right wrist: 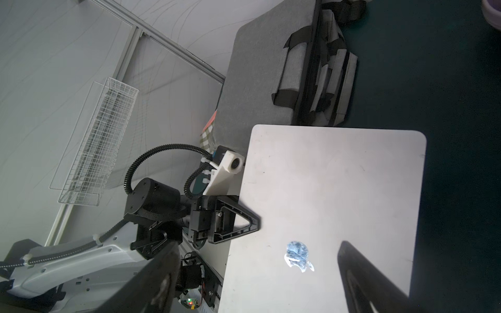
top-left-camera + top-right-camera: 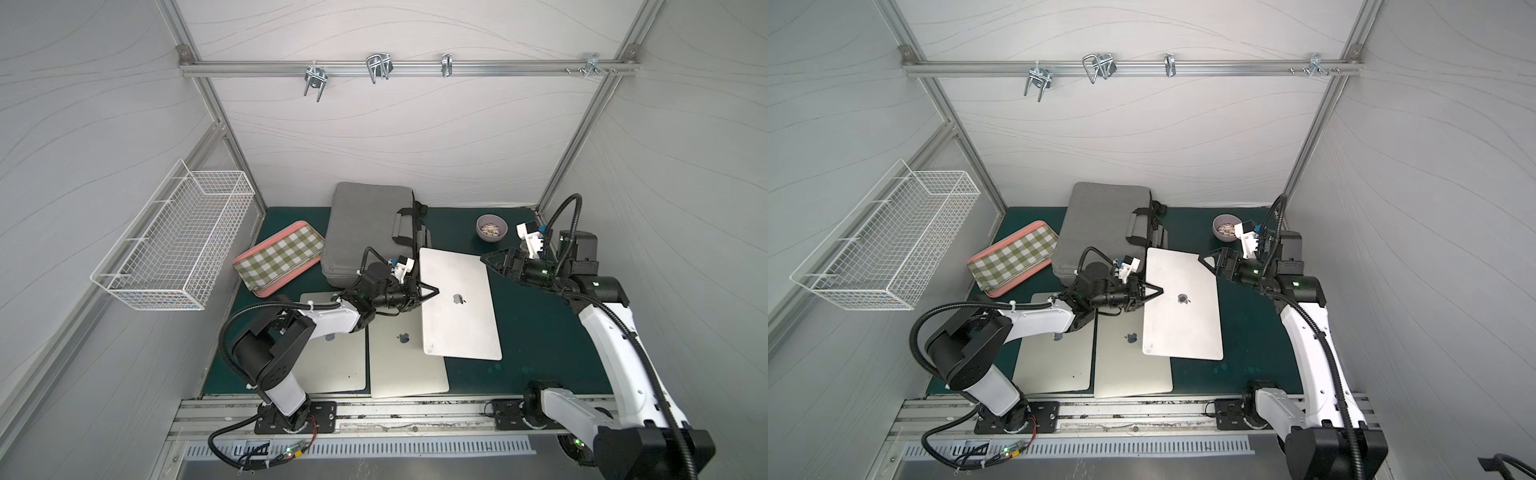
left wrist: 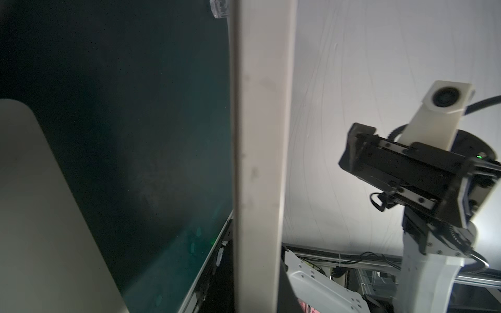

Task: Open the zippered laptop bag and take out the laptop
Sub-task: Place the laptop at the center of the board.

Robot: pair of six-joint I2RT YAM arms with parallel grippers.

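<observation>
Top view: laptop lengthwise front-to-back.

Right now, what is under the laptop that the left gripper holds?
The held laptop covers one corner of a second laptop; elsewhere green mat lies below. Whether anything small sits under it is hidden.

My left arm covers the far end of the leftmost laptop, and the topmost laptop overlaps a corner of the middle laptop. I can't make out what's in the bowl. I can't tell whether the laptop bag is zipped. In the left wrist view the topmost laptop's edge shows as a pale upright bar.
</observation>
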